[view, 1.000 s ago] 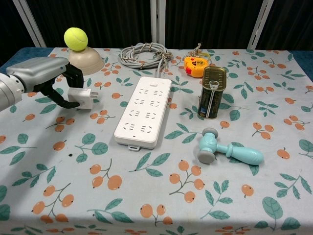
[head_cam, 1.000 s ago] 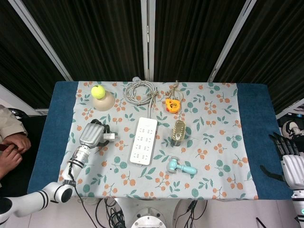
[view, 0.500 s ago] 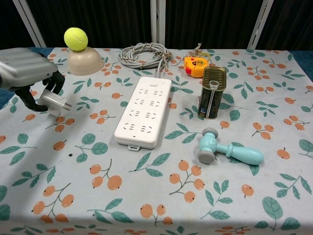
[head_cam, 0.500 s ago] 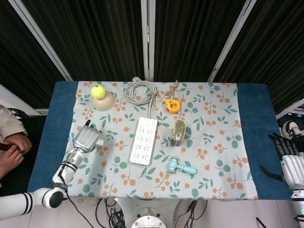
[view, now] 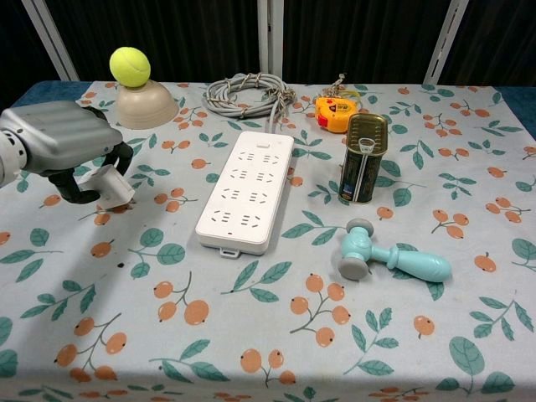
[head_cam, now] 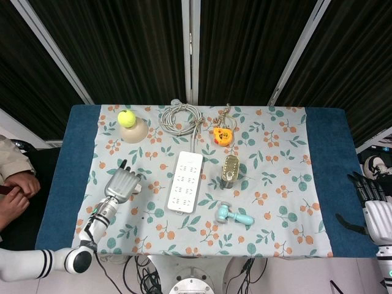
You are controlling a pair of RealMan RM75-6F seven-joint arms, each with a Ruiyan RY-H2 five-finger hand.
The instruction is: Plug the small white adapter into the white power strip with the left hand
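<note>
One small white adapter (view: pixel 109 186) sits gripped under the left robot hand (view: pixel 63 142), left of the power strip (view: pixel 246 189).

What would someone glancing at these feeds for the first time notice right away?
Probably the left hand at the table's left side, its fingers curled around the small white adapter above the floral cloth. Next, the white power strip lying lengthwise in the middle, to the right of that hand, with every socket empty. Then the tennis ball perched on an upturned bowl at the far left corner.
</note>
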